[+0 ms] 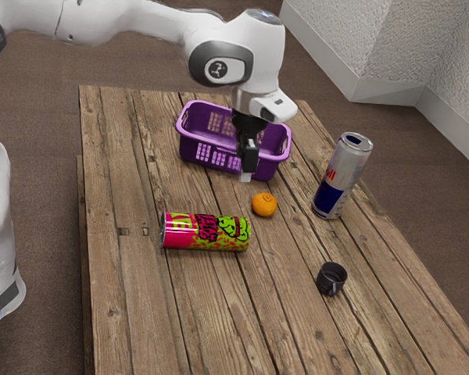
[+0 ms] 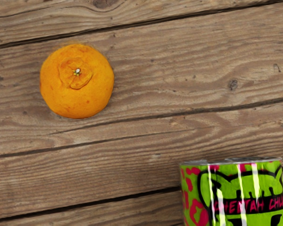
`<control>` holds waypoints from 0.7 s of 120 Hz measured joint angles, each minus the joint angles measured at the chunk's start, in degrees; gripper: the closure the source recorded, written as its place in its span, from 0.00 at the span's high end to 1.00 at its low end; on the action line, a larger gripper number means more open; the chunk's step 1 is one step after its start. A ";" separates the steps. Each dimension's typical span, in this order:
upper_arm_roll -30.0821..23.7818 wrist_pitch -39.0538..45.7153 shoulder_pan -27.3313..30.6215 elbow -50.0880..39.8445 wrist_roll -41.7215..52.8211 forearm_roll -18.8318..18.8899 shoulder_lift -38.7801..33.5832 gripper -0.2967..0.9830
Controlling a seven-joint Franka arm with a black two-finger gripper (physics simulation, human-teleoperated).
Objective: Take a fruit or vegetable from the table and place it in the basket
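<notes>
Closest to the exterior camera among the things on the wooden desk [image 1: 125, 312] is a small black cup [image 1: 327, 278], over toward the exterior view's right. Next comes a pink-and-green can [image 1: 207, 232] lying on its side, one end toward the exterior view's left. Near its other end, with bare wood between them, sits the orange [image 1: 264, 205], resting directly on the desk and outside the basket. The pincer [image 1: 246, 176] hangs above the desk, higher than the orange and apart from it; in the exterior view the orange appears below it and a little toward that view's right. I cannot tell whether the pincer is spread or closed. Behind the orange stands the purple basket [image 1: 189, 148], with openwork sides, and the pincer overlaps its near wall in the exterior view. A tall silver-and-blue can [image 1: 343, 173] stands upright on the orange's other side from the basket's left end, toward the exterior view's right. From the hand, the wrist view looks down on the orange, its stem mark facing up, with the patterned can near it, black and pink lettering across its green side. Wood grain runs between the two.
</notes>
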 joint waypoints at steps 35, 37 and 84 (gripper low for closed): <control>0.75 2.06 -0.47 2.22 -0.44 0.07 6.01 0.75; 0.75 2.03 -0.64 2.22 -0.46 0.07 6.13 0.75; 0.81 1.76 -0.93 3.56 -0.72 0.04 11.97 0.75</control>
